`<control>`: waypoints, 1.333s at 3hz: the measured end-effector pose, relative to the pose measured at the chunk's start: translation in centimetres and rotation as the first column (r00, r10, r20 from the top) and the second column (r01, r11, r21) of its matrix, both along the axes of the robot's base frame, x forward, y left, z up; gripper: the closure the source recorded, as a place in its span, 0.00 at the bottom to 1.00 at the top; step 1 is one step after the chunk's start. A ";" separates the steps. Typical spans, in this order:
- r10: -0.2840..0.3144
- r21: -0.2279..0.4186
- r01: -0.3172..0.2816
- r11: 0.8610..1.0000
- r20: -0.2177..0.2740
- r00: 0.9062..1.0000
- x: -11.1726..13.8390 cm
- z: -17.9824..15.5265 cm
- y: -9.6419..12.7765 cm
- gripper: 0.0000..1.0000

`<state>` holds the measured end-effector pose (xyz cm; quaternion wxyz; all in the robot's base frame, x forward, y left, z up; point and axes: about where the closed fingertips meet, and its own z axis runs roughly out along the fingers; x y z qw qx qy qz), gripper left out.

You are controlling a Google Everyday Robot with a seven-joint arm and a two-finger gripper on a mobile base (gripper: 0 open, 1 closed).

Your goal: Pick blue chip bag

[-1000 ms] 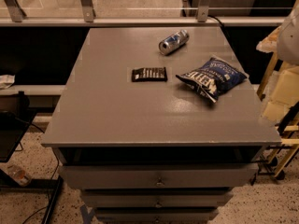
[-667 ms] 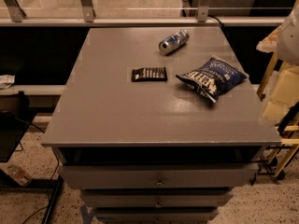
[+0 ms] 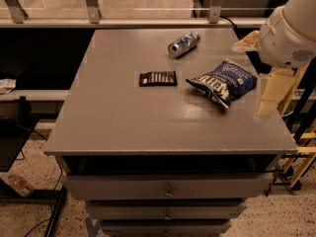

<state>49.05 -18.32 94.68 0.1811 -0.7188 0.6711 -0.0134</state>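
Camera view, blue chip bag (image 3: pixel 224 80) near jaws, apart

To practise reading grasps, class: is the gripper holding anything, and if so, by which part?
Nothing is held. The gripper hangs by the right edge of the table, apart from the bag lying on it.

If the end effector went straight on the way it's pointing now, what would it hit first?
The end effector, over the table by its right edge, points down: probably the blue chip bag first, though depth is unclear.
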 end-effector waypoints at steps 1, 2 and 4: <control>0.194 -0.034 -0.193 0.981 0.038 0.980 2.7 -1.9 2.2 0.00; 0.353 -0.102 -0.346 0.933 0.064 0.933 4.4 -3.6 4.0 0.00; 0.423 -0.233 -0.402 0.886 0.047 0.905 7.9 -7.0 3.4 0.00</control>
